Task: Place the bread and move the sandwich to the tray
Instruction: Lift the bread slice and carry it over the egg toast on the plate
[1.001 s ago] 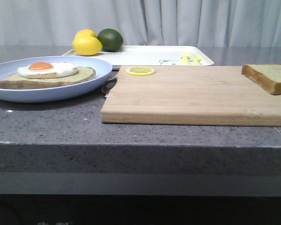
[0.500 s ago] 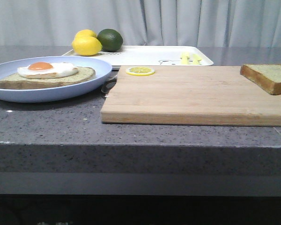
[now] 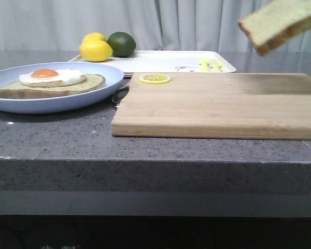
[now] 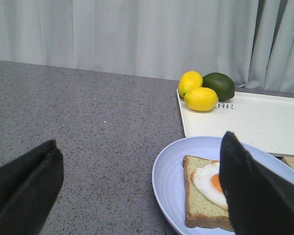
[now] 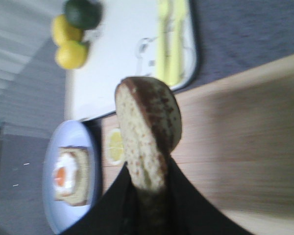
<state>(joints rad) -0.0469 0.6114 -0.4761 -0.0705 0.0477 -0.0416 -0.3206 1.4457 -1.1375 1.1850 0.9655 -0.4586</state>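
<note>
Now airborne: bread [image 3: 281, 23] held up at the right edge of the front view, clear of the cutting board [image 3: 217, 104] and tilted, higher end toward the right. Pinched by its higher end in the right gripper [image 5: 148, 188], both dark fingers pressed against the slice, so closed on it. Seen from that wrist, long axis running up and away from the fingers, brown crust [image 5: 152, 110] turned to one side and pale crumb to the other, flat faces standing on edge rather than level. Step in hand, by judgement: carrying the slice across to cap the open sandwich [image 3: 49, 83]. Lower slice and fried egg [image 3: 52, 77] lying on the blue plate [image 3: 88, 98] at the left, top still missing. Next move likely calling for a sweep leftward over the board, then a turn of the wrist to bring the slice flat and square with the one beneath, then a gentle lowering onto the egg. Left gripper [image 4: 137, 191] hovering beside the plate, fingers spread wide apart, holding nothing. White tray [image 3: 166, 61] waiting behind the board, two lemons [image 3: 96, 47] and a lime [image 3: 122, 43] at its left end, a lemon slice [image 3: 155, 78] resting on the board's far-left corner.
</note>
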